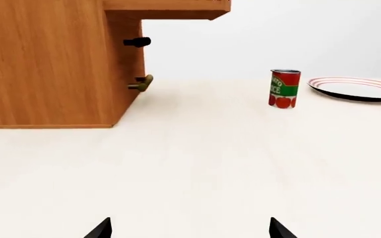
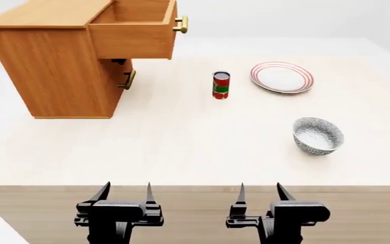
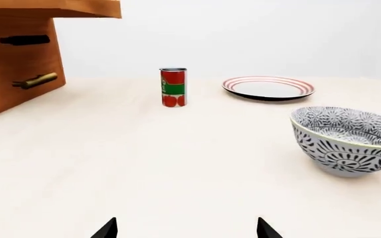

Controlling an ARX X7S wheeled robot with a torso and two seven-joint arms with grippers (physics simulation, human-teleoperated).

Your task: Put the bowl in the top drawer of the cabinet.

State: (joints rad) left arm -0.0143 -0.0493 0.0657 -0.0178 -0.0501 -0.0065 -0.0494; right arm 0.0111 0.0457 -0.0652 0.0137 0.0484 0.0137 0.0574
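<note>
The blue-grey speckled bowl [image 2: 318,135] stands upright on the table's right side, also large in the right wrist view [image 3: 349,140]. The orange-brown cabinet [image 2: 53,71] stands at the far left, its top drawer [image 2: 135,28] pulled out and open, brass handle facing right. From the left wrist the cabinet [image 1: 45,64] shows side-on. My left gripper [image 2: 125,192] and right gripper [image 2: 260,192] hover at the table's near edge, both open and holding nothing. The bowl lies ahead and right of the right gripper [image 3: 186,229]. The left gripper [image 1: 190,229] points toward the cabinet's corner.
A red tomato can [image 2: 221,85] stands mid-table. A flat white plate with red rings [image 2: 282,77] lies behind the bowl. The lower drawer's brass handle [image 2: 128,80] juts from the cabinet front under the open drawer. The table's wooden front edge [image 2: 195,189] runs just ahead of both grippers.
</note>
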